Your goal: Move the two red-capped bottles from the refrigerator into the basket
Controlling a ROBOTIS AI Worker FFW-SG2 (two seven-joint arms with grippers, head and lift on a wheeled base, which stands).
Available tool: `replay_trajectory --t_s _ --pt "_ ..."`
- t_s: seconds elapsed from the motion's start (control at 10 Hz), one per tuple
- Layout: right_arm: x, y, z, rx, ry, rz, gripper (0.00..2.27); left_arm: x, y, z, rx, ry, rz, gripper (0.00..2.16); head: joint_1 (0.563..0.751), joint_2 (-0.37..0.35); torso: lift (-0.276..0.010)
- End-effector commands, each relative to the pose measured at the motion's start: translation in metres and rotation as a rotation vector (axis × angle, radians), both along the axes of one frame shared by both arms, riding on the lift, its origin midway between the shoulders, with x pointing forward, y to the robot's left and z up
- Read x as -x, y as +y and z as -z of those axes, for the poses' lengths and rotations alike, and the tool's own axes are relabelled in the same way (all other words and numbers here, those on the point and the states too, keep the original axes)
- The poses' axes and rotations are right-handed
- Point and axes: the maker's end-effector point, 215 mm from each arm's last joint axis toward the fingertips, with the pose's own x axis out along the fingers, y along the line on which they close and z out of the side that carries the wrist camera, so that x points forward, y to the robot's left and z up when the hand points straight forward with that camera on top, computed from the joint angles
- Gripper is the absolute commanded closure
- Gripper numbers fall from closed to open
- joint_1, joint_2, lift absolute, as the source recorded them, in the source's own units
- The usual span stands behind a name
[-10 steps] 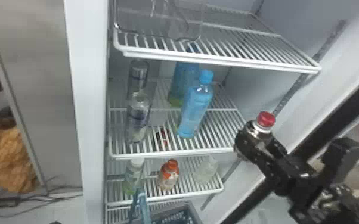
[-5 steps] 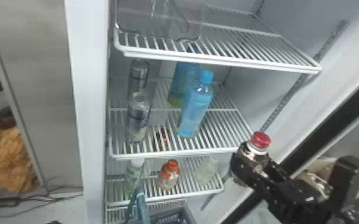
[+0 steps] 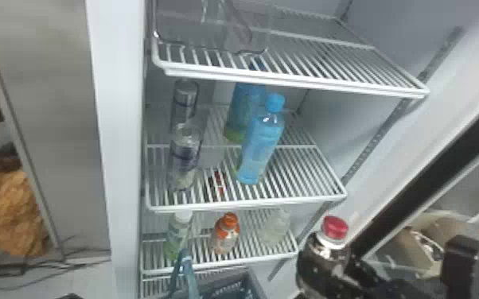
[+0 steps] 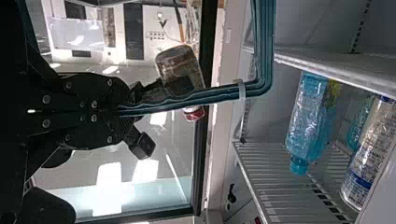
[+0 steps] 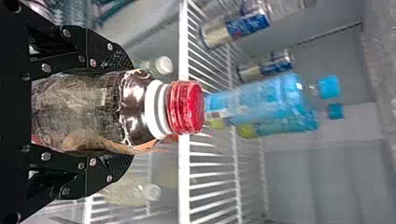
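Red-capped bottle clamped in its fingers, the right gripper has come down nearer the basket

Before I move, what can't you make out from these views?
- Most of the basket's inside: head view, cut off by the bottom edge.
- The clear bin's upper part: head view, cut off by the top edge.
- The red-and-black marks at the middle shelf: head view, too small and blurred to identify.

No text, brand, number or sign can be read; the print on 2 silver-and-blue cylindrical cans is too blurred to make out.
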Motion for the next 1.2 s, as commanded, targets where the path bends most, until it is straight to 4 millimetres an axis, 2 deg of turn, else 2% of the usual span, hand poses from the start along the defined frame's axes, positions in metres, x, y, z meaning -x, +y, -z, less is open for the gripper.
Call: replay_trajectory --t_s 0.0,0.2,0.5,0.7,0.8,0.9,1.0,1.1 --pt "0.014 0.017 0.015 -0.053 0.066 -0.035 1.28 -0.001 -0.001 0.0 -0.003 -0.002 0.001 1.2 0.695 -0.35 0.0" --pt "0.03 0.03 0.029 -0.092 0.129 -0.061 1.28 -0.004 -0.002 -0.002 -0.005 -0.011 -0.003 1.2 0.695 -0.35 0.0" --pt "0.032 0.077 0.047 -0.235 0.177 -0.128 1.28 -0.004 -0.006 -0.004 -0.005 -0.02 0.009 1.2 0.695 -0.35 0.0" --pt "0.034 0.095 0.053 -0.271 0.197 -0.16 1.28 -0.007 -0.006 -0.004 -0.01 -0.026 0.007 1.2 0.695 -0.35 0.0" --pt "0.037 0.096 0.057 -0.281 0.212 -0.16 1.11 -0.009 -0.005 -0.005 -0.005 -0.027 0.001 1.2 0.695 -0.35 0.0" --pt "0.037 0.096 0.059 -0.278 0.215 -0.16 0.6 -0.006 -0.005 -0.004 -0.008 -0.024 0.006 1.2 0.695 -0.35 0.0" --pt "0.036 0.095 0.059 -0.279 0.212 -0.159 0.23 -0.006 -0.005 -0.004 -0.008 -0.023 0.006 1.2 0.695 -0.35 0.0" --pt "0.034 0.095 0.058 -0.281 0.201 -0.157 0.06 -0.007 -0.006 -0.005 -0.004 -0.025 0.007 1.2 0.695 -0.35 0.0"
